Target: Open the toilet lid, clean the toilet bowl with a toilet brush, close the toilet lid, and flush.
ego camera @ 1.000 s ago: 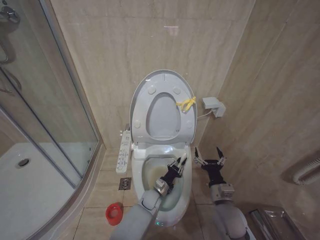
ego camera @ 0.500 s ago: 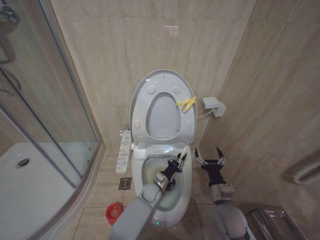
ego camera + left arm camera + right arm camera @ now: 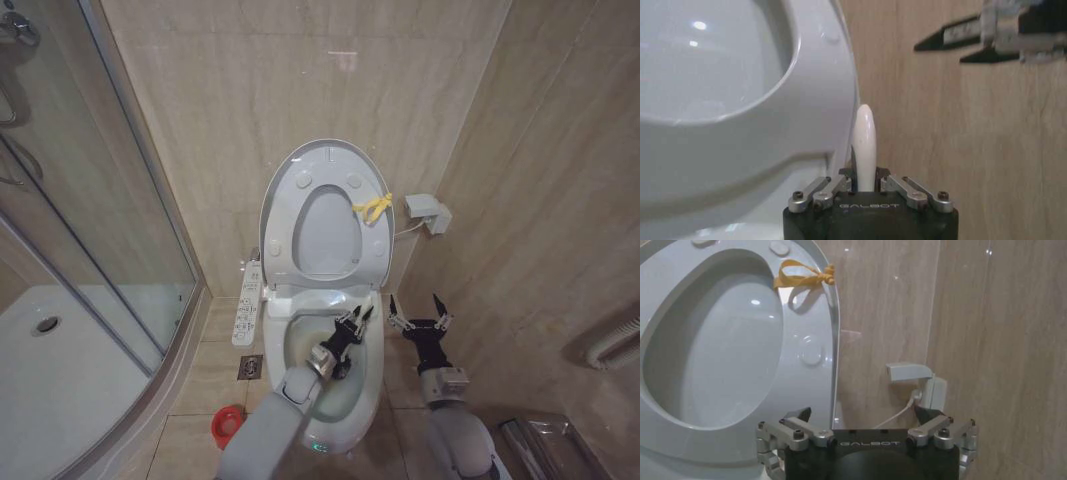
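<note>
Over the glossy ceramic toilet bowl [image 3: 325,395], left tool [image 3: 352,322] clamps smooth white toilet brush [image 3: 864,145].

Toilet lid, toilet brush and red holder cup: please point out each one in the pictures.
toilet lid [image 3: 325,165]: head view, upper part of the raised cover.
toilet brush [image 3: 865,145]: left wrist view, white handle.
red holder cup [image 3: 227,424]: head view, rim, on the floor.

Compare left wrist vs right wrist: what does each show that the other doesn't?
Left wrist only: the left end effector shut on the white brush handle, with the right end effector open farther off against the wall. Right wrist only: the right end effector's own fingers spread open and empty, the yellow tie on the lid's edge, and a small grey wall box with its cable. Both: the raised white lid and the beige tiled wall.
</note>
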Robot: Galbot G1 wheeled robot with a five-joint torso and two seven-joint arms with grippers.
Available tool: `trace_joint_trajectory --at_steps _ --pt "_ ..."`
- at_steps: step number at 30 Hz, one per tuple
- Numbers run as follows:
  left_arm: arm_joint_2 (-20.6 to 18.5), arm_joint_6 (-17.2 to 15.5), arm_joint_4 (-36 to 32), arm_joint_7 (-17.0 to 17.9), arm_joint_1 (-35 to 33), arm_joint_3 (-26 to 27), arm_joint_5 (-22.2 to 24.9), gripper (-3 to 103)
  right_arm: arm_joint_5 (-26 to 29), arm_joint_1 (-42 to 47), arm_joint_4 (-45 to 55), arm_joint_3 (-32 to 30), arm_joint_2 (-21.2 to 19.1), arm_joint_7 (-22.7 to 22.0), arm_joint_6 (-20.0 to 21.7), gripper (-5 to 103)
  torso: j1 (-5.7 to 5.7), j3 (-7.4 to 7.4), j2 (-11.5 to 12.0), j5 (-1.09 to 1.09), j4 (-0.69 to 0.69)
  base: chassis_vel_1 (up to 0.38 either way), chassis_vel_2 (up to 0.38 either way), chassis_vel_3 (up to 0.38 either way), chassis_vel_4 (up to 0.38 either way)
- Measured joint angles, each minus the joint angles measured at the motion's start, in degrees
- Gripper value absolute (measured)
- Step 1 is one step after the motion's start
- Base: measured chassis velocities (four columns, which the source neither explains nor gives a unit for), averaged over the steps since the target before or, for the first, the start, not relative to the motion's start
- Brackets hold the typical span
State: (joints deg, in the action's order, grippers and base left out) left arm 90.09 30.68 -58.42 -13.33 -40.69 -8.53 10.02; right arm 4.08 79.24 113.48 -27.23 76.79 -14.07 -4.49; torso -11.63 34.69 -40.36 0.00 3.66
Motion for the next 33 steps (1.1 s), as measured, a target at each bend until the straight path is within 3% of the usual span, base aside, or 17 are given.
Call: trace_joint_trajectory --at_steps 8,15,24,26,33 --pt "1.2 0.2 0.6 -0.3 1.5 0.1 -0.2 18 0.0 0.0 0.0 0.0 0.0 0.0 0.0 100 0.00 0.00 0.0 0.00 0.02 0.000 0.000 0.000 0.000" --pt "-0.8 1.1 -1.4 -1.0 -2.3 1.4 -1.0 18 0.0 0.0 0.0 0.0 0.0 0.0 0.0 100 0.00 -0.01 0.0 -0.02 0.02 0.000 0.000 0.000 0.000" --pt "-7.5 1.5 -10.9 0.7 -11.6 7.9 -2.4 18 0.0 0.0 0.0 0.0 0.0 0.0 0.0 100 0.00 -0.01 0.0 -0.02 0.00 0.000 0.000 0.000 0.000" --pt "-10.4 0.3 -15.1 2.3 -15.5 8.5 -1.3 18 0.0 0.0 0.0 0.0 0.0 0.0 0.0 100 0.00 -0.01 0.0 -0.02 0.01 0.000 0.000 0.000 0.000" --pt "-14.2 0.4 -21.1 2.7 -22.3 11.9 -0.4 18 0.0 0.0 0.0 0.0 0.0 0.0 0.0 100 0.01 -0.01 0.0 -0.02 0.01 0.000 0.000 0.000 0.000"
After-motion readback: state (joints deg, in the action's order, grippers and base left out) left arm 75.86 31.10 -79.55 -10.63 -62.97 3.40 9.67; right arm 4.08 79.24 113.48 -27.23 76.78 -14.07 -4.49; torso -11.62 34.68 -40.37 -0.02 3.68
